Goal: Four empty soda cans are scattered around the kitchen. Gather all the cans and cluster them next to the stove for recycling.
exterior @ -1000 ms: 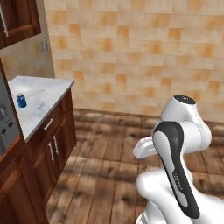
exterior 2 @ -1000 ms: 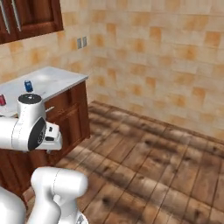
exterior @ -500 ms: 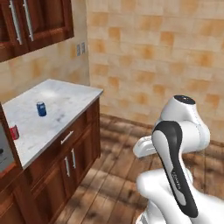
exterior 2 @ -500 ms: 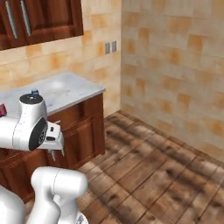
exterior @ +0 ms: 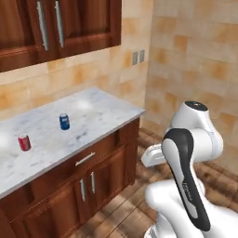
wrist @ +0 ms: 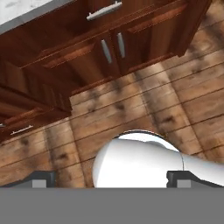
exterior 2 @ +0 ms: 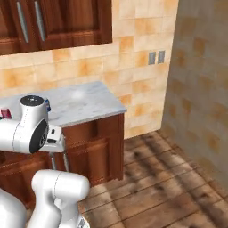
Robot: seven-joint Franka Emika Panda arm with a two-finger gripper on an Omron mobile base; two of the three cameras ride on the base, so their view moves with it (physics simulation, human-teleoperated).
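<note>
Nearby, cabinet doors (perhaps shut).

A white-grey marble tabletop tops reddish-brown cabinets and ends at its right edge near the room's corner. On it stand two upright cans, well apart: a blue can mid-depth, and a red can further left, nearer the front edge.

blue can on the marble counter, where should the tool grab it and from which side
Grip the blue can across its round side wall, about mid-height, coming in level from the counter's front edge. It stands upright, well apart from the red can, so both fingers should fit.
</note>
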